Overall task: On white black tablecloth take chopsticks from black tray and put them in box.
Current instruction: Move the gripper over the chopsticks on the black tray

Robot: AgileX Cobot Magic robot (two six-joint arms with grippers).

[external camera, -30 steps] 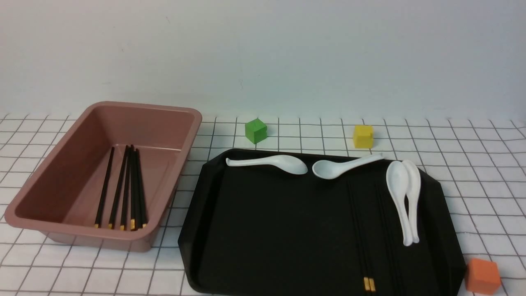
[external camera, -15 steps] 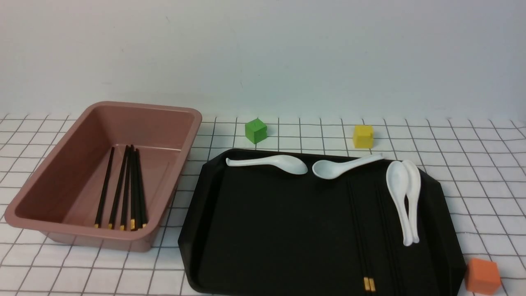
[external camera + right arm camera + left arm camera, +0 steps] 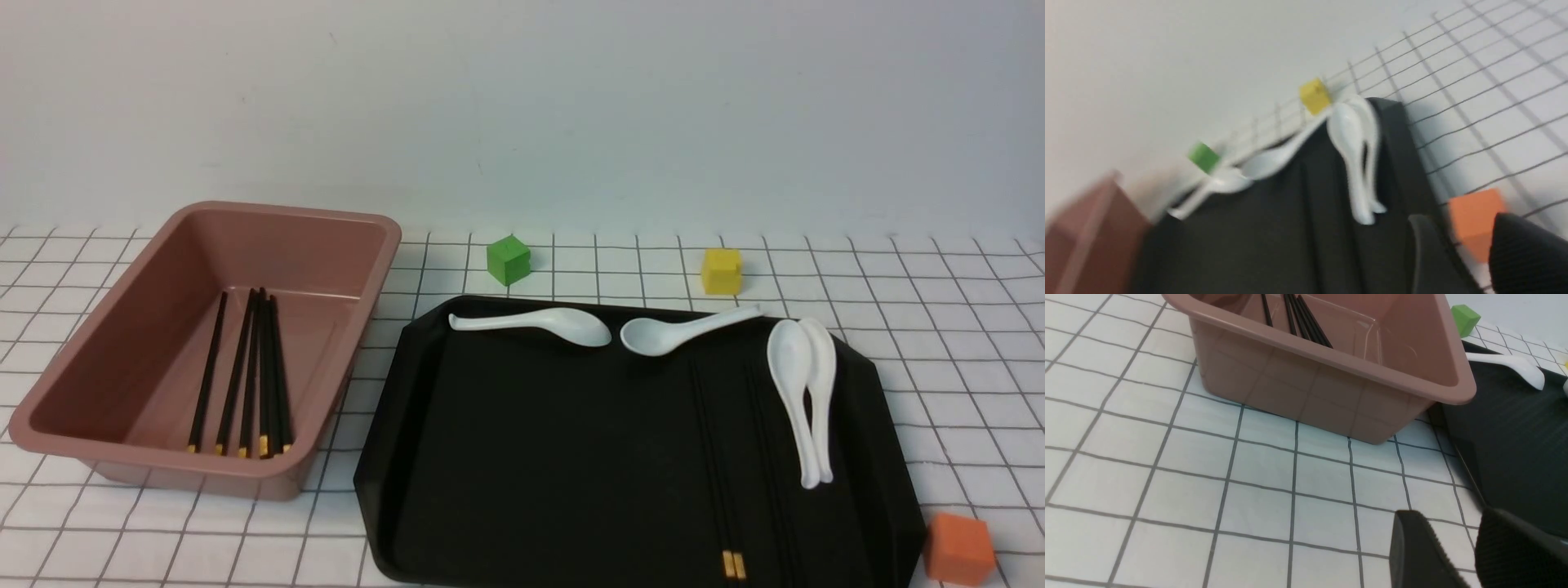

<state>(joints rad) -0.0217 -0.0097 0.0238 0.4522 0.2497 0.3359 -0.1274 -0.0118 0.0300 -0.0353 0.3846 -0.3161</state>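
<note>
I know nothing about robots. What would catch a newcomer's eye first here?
The glossy black tray at centre-right dominates, carrying four white spoons and dark chopsticks that almost vanish against it. Left of it, a pinkish-brown box holds a chopstick bundle. A green cube and a yellow cube sit beyond the tray, an orange cube by its near right corner.

Bright even light, soft shadows on tablecloth [image 3: 939,327]; right wrist view blurred.

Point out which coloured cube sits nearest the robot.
The orange cube, by the black tray's near right corner; the green cube and yellow cube sit beyond its far edge.
</note>
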